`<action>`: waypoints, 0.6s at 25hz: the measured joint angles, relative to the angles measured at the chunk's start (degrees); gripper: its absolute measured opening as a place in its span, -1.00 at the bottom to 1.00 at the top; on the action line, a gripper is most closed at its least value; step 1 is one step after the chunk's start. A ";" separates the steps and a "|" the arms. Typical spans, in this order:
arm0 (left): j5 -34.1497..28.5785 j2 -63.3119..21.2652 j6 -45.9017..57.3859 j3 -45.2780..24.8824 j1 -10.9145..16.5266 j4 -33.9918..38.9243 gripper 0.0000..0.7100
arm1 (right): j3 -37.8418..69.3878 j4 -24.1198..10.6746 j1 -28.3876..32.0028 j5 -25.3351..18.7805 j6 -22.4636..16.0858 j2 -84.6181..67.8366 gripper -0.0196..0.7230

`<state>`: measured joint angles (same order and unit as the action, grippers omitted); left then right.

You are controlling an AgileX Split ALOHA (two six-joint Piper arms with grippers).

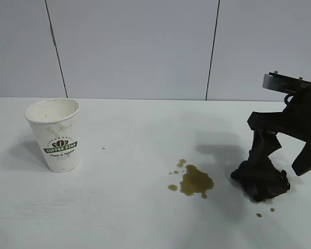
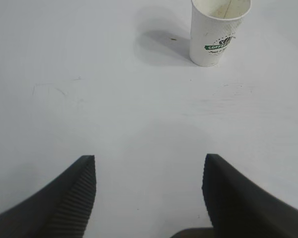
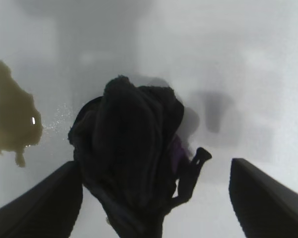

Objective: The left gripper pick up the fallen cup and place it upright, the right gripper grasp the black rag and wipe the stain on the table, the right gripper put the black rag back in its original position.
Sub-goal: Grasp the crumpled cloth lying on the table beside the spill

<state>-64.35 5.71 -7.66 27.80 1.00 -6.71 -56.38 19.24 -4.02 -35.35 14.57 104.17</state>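
The white "COFFEE STAR" cup [image 1: 56, 135] stands upright on the table [image 1: 124, 207] at the far left; it also shows in the left wrist view [image 2: 218, 32]. My left gripper [image 2: 149, 157] is open and empty, well back from the cup, and is out of the exterior view. The black rag [image 1: 260, 179] lies bunched at the right, just right of the olive-brown stain [image 1: 196, 181]. My right gripper [image 1: 282, 166] is down over the rag, open, with one finger on each side of it [image 3: 154, 168]. The right wrist view shows the rag [image 3: 129, 148] and the stain [image 3: 10, 114] beside it.
Small droplets [image 1: 176, 171] lie left of the stain. Tiny brown specks sit in front of the rag [image 1: 259, 215] and right of the cup [image 1: 103, 148]. A grey panelled wall [image 1: 135, 46] closes the table's far edge.
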 joint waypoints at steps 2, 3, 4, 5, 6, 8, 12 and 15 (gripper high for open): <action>0.00 0.00 0.00 0.00 0.00 0.00 0.28 | -1.05 -0.22 -1.55 -0.19 -0.09 0.25 0.55; 0.00 0.00 0.00 0.00 0.00 0.00 0.28 | -1.80 -0.75 -2.59 -0.31 -0.65 0.41 0.54; 0.00 0.00 0.00 0.00 0.00 0.00 0.28 | -2.67 -1.77 -3.42 -0.47 -1.64 0.66 0.52; 0.00 0.00 0.00 0.00 0.00 0.00 0.28 | -3.38 -3.38 -4.35 -0.87 -3.06 0.98 0.49; 0.00 0.00 0.00 0.00 0.00 0.00 0.28 | -4.18 -5.06 -5.15 -1.42 -4.53 1.50 0.45; 0.00 0.00 0.00 0.00 0.00 0.00 0.28 | -5.60 -9.59 -6.08 -3.53 -8.12 2.69 0.43; 0.00 0.00 0.00 0.00 0.00 0.00 0.28 | -6.46 -14.11 -6.24 -6.74 -11.64 4.45 0.41; 0.00 0.00 0.00 0.00 0.00 0.00 0.28 | -6.61 -14.44 -6.24 -6.50 -11.95 5.14 0.41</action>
<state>-64.35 5.71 -7.66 27.80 1.00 -6.71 -62.99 4.81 -10.26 -41.86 2.62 109.32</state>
